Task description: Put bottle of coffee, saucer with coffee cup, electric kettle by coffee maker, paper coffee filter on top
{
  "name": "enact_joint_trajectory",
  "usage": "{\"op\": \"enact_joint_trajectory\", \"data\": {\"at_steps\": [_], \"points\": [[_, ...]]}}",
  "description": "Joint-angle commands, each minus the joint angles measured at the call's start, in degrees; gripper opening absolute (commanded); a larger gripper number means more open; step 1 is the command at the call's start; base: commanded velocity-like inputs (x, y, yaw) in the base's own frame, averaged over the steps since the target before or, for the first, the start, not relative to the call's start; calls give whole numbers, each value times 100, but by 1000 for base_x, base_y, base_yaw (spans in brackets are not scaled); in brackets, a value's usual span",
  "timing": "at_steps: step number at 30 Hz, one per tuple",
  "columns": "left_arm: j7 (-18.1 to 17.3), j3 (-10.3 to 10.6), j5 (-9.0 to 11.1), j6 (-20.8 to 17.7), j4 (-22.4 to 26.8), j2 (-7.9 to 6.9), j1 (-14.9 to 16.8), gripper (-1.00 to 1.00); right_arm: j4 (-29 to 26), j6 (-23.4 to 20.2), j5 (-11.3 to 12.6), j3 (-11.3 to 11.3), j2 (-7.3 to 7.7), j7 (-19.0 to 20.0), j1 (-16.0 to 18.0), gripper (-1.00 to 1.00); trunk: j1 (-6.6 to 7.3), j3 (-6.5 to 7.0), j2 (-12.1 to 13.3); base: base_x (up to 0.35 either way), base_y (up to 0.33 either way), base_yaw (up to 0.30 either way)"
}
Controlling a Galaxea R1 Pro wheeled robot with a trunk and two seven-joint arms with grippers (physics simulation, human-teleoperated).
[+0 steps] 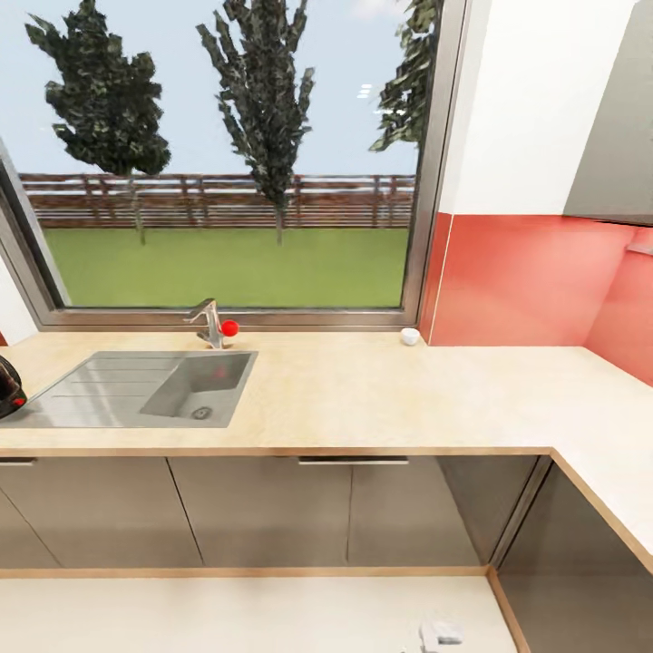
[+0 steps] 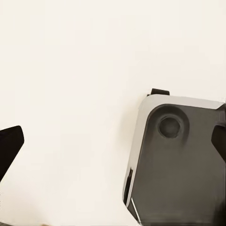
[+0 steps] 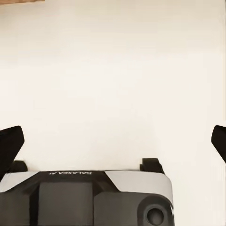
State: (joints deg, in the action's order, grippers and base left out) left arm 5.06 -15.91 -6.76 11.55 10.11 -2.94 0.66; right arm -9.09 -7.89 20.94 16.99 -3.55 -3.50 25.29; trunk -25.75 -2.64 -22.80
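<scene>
You face an L-shaped pale wood worktop (image 1: 363, 390) under a wide window (image 1: 227, 154). At about 9 o'clock in the head view, a dark rounded object with a red spot (image 1: 9, 387) sits at the edge of the frame, beside the steel sink (image 1: 136, 390); it is cut off, so you cannot tell which task item it is. A tap with a red knob (image 1: 216, 325) stands behind the basin. Near the window's corner, at roughly 3 o'clock, a small white cup-like thing (image 1: 410, 336) rests on the worktop against the red backsplash (image 1: 526, 281); it is too small to identify for certain.

Your left gripper (image 2: 113, 141) hangs released over the pale floor (image 2: 70, 70), its dark fingertips (image 2: 9, 146) spread wide apart, with the robot's grey base (image 2: 179, 165) beneath. Your right gripper (image 3: 113, 141) is likewise spread open, grasping nothing, above the base (image 3: 94, 197).
</scene>
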Motion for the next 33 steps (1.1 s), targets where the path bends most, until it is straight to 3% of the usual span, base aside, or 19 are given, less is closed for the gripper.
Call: {"op": "enact_joint_trajectory", "data": {"at_steps": [1, 5, 7, 9, 11, 14, 16, 21, 29, 33], "points": [[17, -29, -61, 22, -37, -7, 6, 100, -93, -29, 21, 66, 2, -36, 2, 100, -3, -13, -12, -6, -1, 0], [15, -32, -68, 24, -140, -44, 6, 100, -574, 153, -388, 356, -3, -42, 2, 100, -3, -13, -12, -177, 0, 0], [22, -33, -80, 24, -156, -47, 5, 100, -787, 524, -703, 598, -19, -44, 2, 100, -3, -13, -12, -289, 0, 0], [30, -34, -84, 23, -162, -54, 4, 100, -895, 830, -912, 750, -72, -49, 2, 100, -3, -13, -12, -314, 0, 0], [35, -34, -84, 23, -165, -66, 1, 100, -980, 1126, -1132, 866, -239, -53, 2, 100, -3, -13, -12, -245, 0, 0], [38, -35, -87, 23, -167, -73, -3, 100, -1097, 1315, -1416, 922, -511, -58, 2, 100, -3, -13, -12, -89, 0, 0], [37, -35, -88, 27, -169, -74, -4, 100, -1313, 1350, -1557, 933, -573, -56, 3, 100, -3, -13, -12, -35, 0, 0], [31, 9, -107, 23, -175, -51, -8, 100, -2567, 1370, -1998, 931, -630, -53, 2, 100, -3, -13, -12, -9, 0, 0], [30, 9, -106, -21, -185, -72, -70, 100, -4624, 1341, -2116, 870, -638, -86, 18, 100, -3, -13, -12, -1, 0, 0], [30, 7, -106, -51, -185, -68, -74, 100, -5183, 1230, -2110, 850, -643, -386, 176, 100, -3, -13, -12, 0, 0, 0]]}}
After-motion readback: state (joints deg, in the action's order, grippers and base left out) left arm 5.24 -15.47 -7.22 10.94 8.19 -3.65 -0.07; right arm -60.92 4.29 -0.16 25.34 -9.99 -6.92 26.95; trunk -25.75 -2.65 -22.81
